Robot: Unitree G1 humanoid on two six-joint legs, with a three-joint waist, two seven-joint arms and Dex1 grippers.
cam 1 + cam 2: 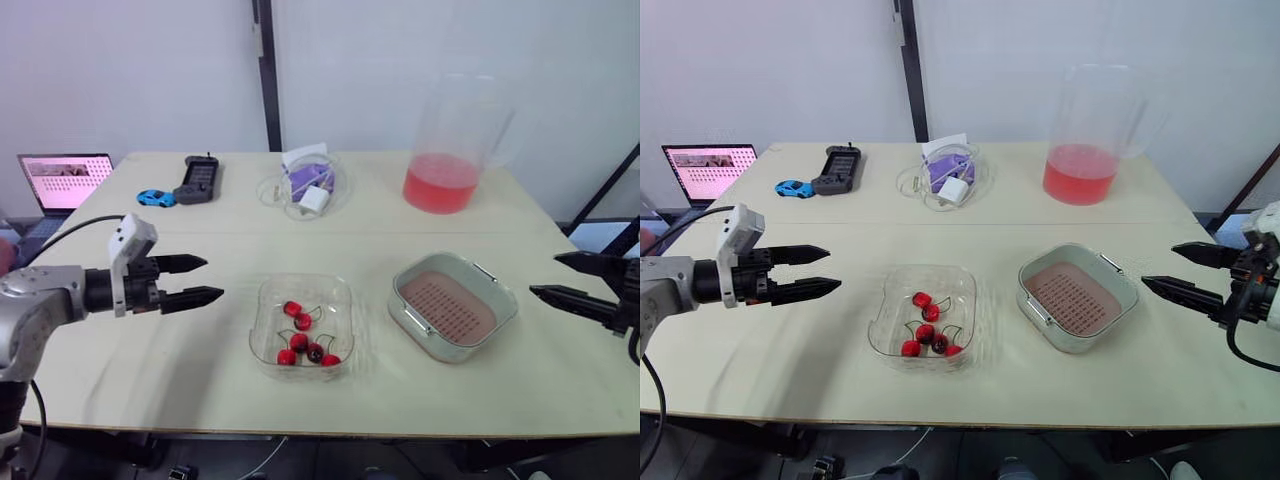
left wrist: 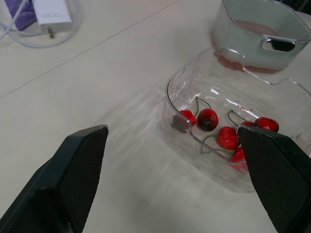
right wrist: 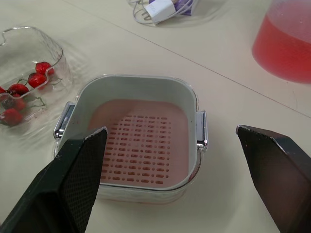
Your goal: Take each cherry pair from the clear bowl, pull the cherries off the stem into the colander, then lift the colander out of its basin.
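Clear bowl [image 1: 340,290] loaded, both pincers empty.
Right of it sat the colander [image 1: 452,305] in its basin [image 1: 503,300]; the left gripper [image 1: 210,278], wide open, pointed at the bowl from its left, nearer than the equally wide right gripper [image 1: 545,275]; cherry pairs [image 1: 299,341] lay inside.

A clear, square plastic bowl [image 1: 970,300] sits on the pale desk [image 1: 790,350], holding red cherries on green stems [image 1: 925,330]. Just right of the bowl, a pink perforated colander [image 1: 1070,295] rests inside a grey-white basin [image 1: 1060,338]. Left of the bowl hovers the left pincer [image 1: 833,268], fingers spread apart. Farther right of the bowl, past the basin, the right pincer [image 1: 1158,265] is likewise spread.
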